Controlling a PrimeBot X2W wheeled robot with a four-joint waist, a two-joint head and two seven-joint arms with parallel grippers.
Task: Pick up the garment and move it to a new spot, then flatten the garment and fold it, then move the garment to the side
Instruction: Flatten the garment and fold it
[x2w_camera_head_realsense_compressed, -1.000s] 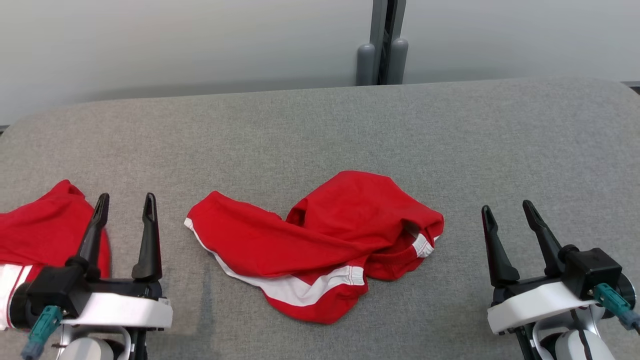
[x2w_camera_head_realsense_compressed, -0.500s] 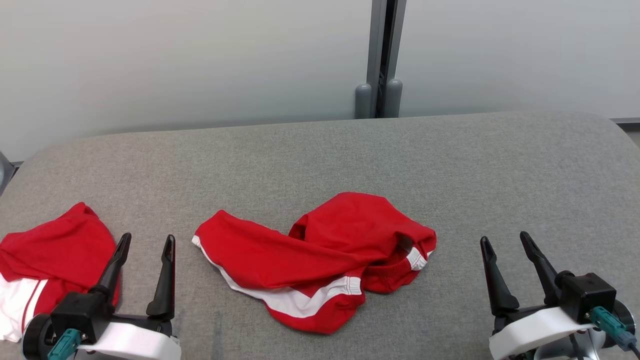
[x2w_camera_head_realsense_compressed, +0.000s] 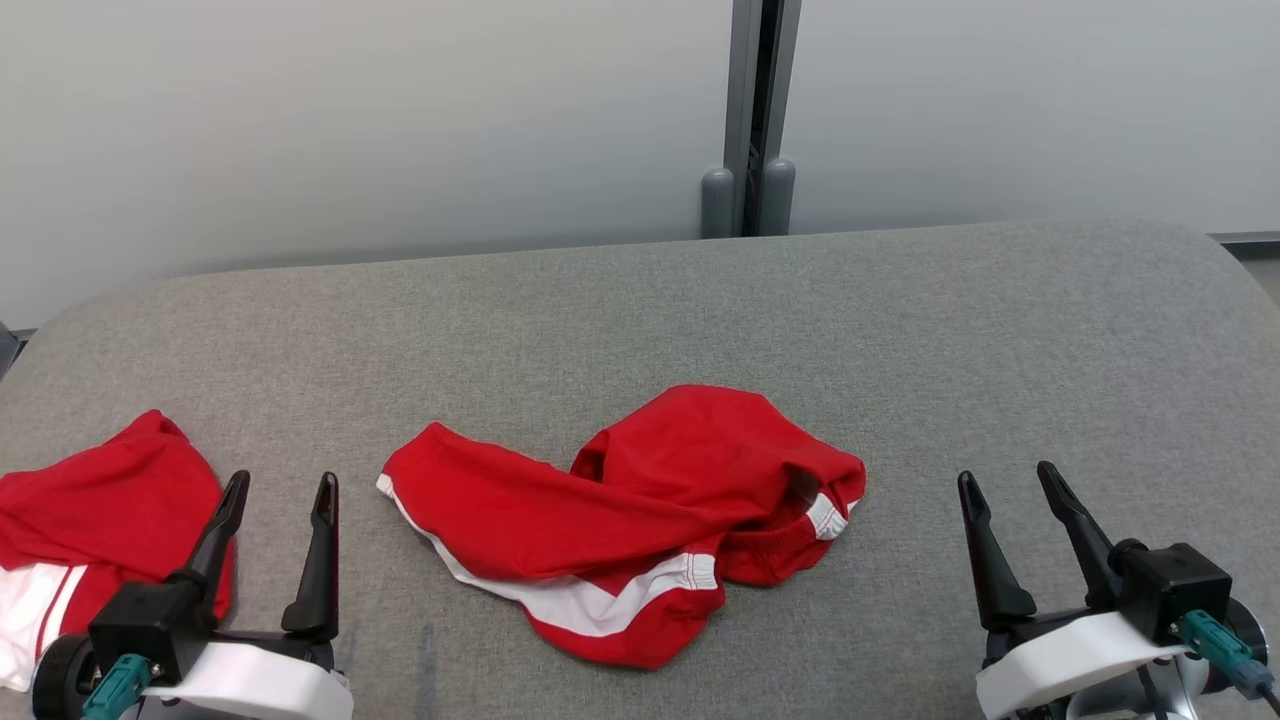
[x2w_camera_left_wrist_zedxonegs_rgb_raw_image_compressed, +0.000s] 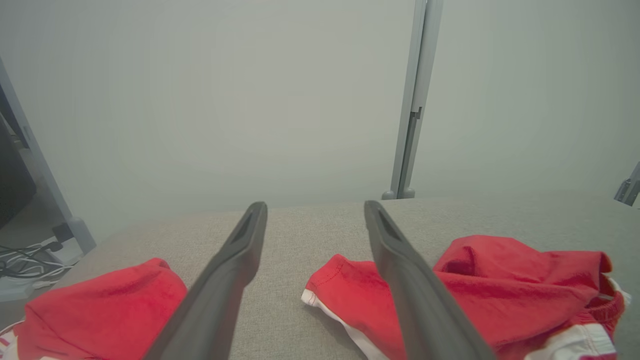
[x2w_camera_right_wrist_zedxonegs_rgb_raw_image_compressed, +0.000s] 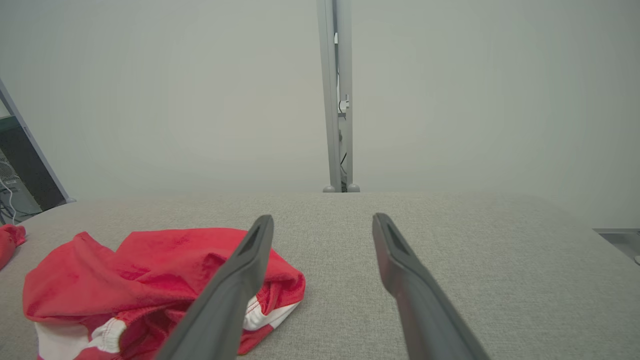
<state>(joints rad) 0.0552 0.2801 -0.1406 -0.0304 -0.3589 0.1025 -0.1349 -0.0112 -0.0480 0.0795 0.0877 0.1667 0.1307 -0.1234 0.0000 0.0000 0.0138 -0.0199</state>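
A crumpled red garment with white side stripes lies in the middle of the grey table. It also appears in the left wrist view as the red garment and in the right wrist view as the red garment. My left gripper hovers open to the left of it, with nothing between its fingers. To the garment's right, well apart from it, my right gripper is open and empty too, its fingers pointing toward the table's far edge.
A second red garment with white trim lies at the table's left edge, just left of my left gripper. A pale wall with a grey vertical post stands behind the table. Cables lie on the floor past the left edge.
The head camera has tilted, so the whole picture sits lower than a second ago. Both grippers stay open and sit a little nearer to me. The garment has not moved.
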